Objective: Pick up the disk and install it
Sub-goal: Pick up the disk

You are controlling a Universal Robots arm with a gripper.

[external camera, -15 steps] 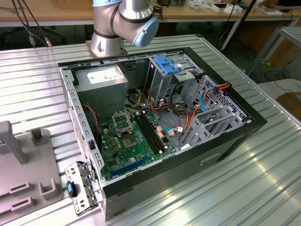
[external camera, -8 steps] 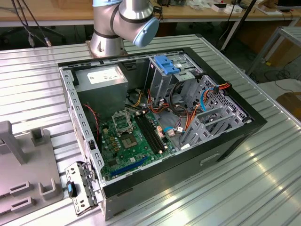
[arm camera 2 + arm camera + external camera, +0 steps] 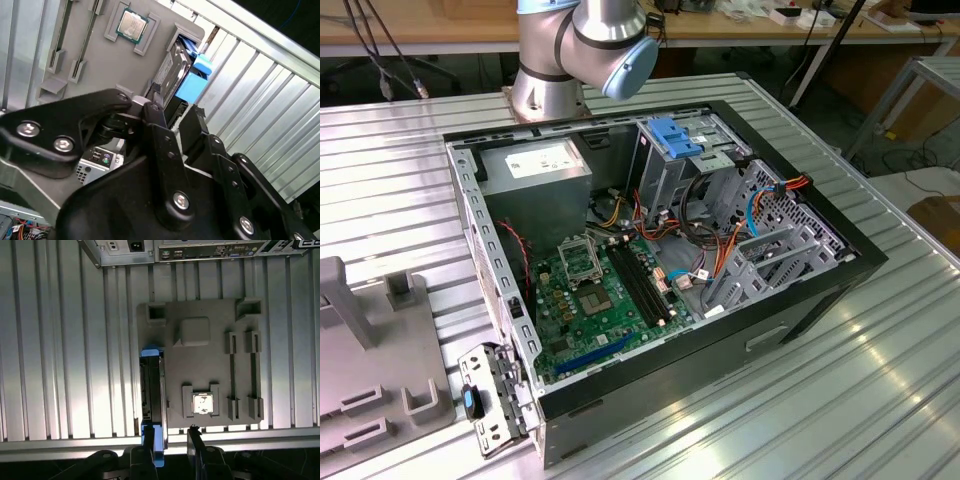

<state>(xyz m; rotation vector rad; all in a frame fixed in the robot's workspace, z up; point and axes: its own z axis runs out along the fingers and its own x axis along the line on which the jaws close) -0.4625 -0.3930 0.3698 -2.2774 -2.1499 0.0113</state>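
Lying open on the table (image 3: 880,380) in the exterior view is a computer case (image 3: 720,360). Second wrist view: gripper (image 3: 171,102) fingers spread, empty, near the disk (image 3: 176,62). First wrist view: disk on edge at the grey fixture tray's (image 3: 200,365) edge.

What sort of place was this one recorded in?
Probably a robotics lab bench for computer assembly: an open computer case sits on a ribbed aluminium table, beside a grey parts fixture holding the disk.
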